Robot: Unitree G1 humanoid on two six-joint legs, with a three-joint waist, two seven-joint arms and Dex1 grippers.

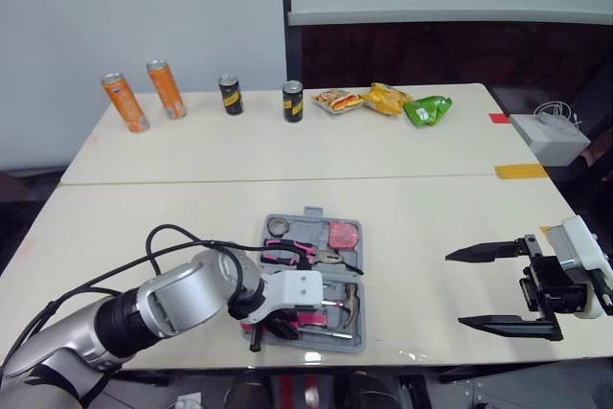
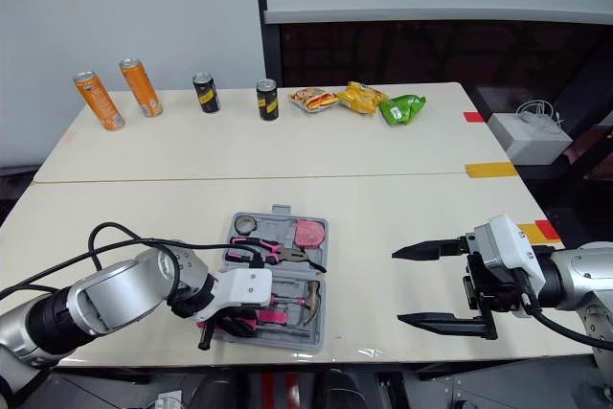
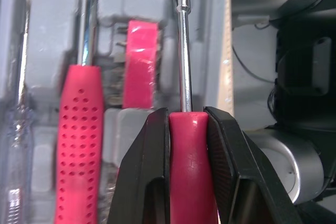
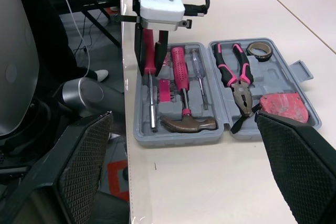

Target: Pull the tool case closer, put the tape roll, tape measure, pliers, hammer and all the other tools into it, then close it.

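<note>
The grey tool case (image 1: 312,214) lies open near the table's front edge. In it are a tape roll (image 4: 252,47), a pink tape measure (image 1: 342,234), pink-handled pliers (image 4: 239,77), a hammer (image 4: 181,77) and a clear-handled screwdriver (image 4: 198,72). My left gripper (image 3: 188,116) is over the case's front row, shut on the pink handle of a screwdriver (image 3: 191,171). Its shaft (image 4: 152,103) lies in the slot at the case's edge. My right gripper (image 1: 454,288) is open and holds nothing, hovering to the right of the case and clear of it.
On the far table stand two orange cans (image 1: 125,101), two black cans (image 1: 230,95) and snack packs (image 1: 386,98). A white box (image 1: 549,138) sits off the table's right side. The case lies close to the table's front edge.
</note>
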